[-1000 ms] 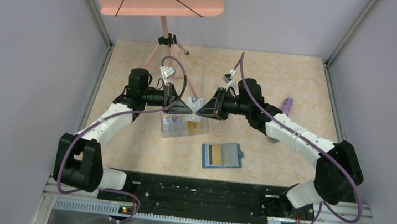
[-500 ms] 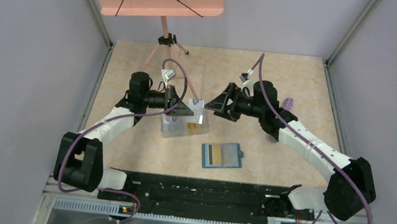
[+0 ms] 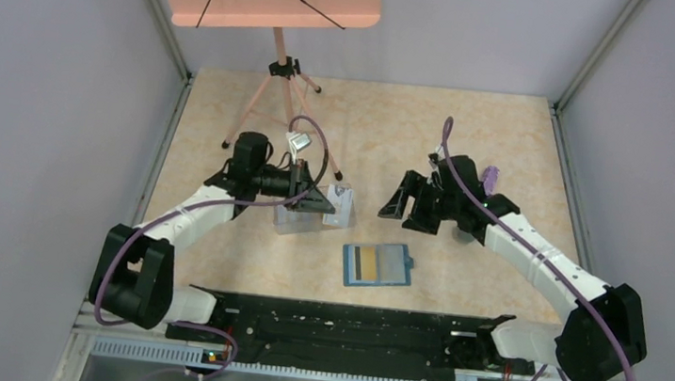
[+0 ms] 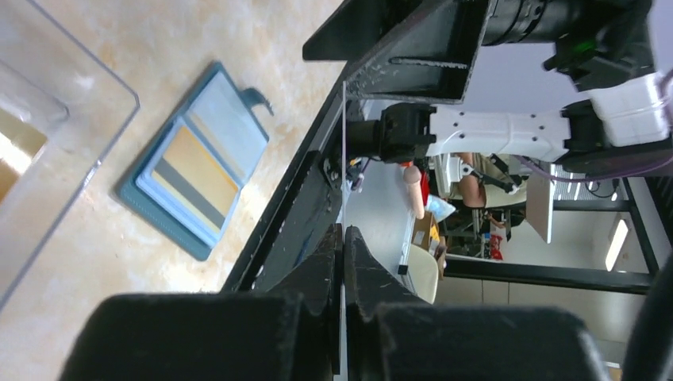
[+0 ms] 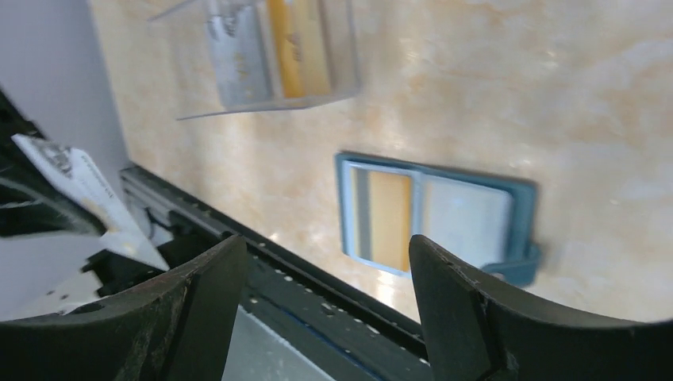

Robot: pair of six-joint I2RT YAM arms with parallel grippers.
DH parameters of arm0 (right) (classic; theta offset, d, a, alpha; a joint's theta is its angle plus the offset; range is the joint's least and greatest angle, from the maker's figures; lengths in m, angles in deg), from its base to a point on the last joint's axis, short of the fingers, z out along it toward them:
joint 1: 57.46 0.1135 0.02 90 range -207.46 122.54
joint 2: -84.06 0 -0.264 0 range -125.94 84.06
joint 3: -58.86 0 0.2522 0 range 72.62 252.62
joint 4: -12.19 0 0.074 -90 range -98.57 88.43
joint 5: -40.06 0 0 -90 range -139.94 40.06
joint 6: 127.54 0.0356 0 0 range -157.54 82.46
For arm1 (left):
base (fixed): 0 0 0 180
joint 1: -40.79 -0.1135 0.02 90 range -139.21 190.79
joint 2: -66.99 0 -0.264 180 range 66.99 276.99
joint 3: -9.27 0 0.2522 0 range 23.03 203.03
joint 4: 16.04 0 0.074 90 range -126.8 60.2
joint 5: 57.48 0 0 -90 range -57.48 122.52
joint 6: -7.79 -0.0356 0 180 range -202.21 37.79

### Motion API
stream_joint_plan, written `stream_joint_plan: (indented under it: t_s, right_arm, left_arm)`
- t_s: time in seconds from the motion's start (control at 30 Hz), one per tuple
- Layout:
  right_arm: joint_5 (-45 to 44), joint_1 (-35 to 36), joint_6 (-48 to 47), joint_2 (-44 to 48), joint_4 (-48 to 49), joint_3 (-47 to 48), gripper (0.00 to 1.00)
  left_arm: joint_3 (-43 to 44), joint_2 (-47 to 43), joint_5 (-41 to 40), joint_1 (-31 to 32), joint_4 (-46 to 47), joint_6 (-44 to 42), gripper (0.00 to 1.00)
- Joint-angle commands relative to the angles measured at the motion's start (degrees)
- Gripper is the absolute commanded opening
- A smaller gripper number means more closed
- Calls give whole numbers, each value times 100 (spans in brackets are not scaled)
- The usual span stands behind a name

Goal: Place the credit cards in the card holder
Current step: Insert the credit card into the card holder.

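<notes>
The card holder (image 3: 377, 264) lies open on the table, with a yellow-gold, black-striped credit card (image 3: 365, 263) in its left slot; it also shows in the left wrist view (image 4: 194, 163) and the right wrist view (image 5: 436, 214). My left gripper (image 3: 325, 201) is shut on a pale credit card (image 3: 341, 207), held on edge (image 4: 344, 143) above the clear box (image 3: 300, 218). Inside that box lie a grey card (image 5: 238, 51) and a yellow card (image 5: 298, 44). My right gripper (image 3: 396, 206) hovers open and holds nothing, right of the held card and beyond the card holder (image 5: 325, 248).
A pink stand on a tripod (image 3: 276, 66) rises at the back left of the table. A purple object (image 3: 488, 180) lies behind my right arm. The black base rail (image 3: 338, 328) runs along the near edge, and grey walls close in both sides.
My right gripper opened, let go of the pale card and drew back to the right. My left gripper kept the card and shifted slightly nearer, above the clear box.
</notes>
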Motion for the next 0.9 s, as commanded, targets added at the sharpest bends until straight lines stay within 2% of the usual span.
stream_joint_plan:
  t_s: [0.0, 0.13, 0.37, 0.47, 0.57, 0.7, 0.8, 0.87]
  right_arm:
    - [-798, -26, -637, -150, -1001, -94, 74]
    - [-1271, 41, -730, -401, -1179, -242, 75]
    - [-1714, 504, -812, -1143, -1316, -279, 77]
    - [-2127, 717, -765, -1412, -1576, -126, 70]
    - [-2173, 827, -703, -1478, -1635, -45, 55]
    - [-1996, 885, -591, -1325, -1560, -115, 25]
    - [-1743, 885, -506, -1232, -1503, -257, 11]
    - [-1678, 893, -442, -1116, -1495, -366, 6]
  left_arm:
    - [217, 81, -775, 426, -994, -593, 0]
    - [40, 229, -1576, 798, -1110, -322, 0]
    - [28, 510, -2393, 1538, -1334, -175, 0]
    - [73, 734, -2622, 1857, -1353, -135, 0]
    - [171, 1001, -2750, 2139, -1366, -109, 0]
    - [306, 1339, -2987, 2296, -1623, -123, 0]
    - [308, 1495, -3061, 2297, -1652, -116, 0]
    - [301, 1524, -3033, 2303, -1561, -95, 0]
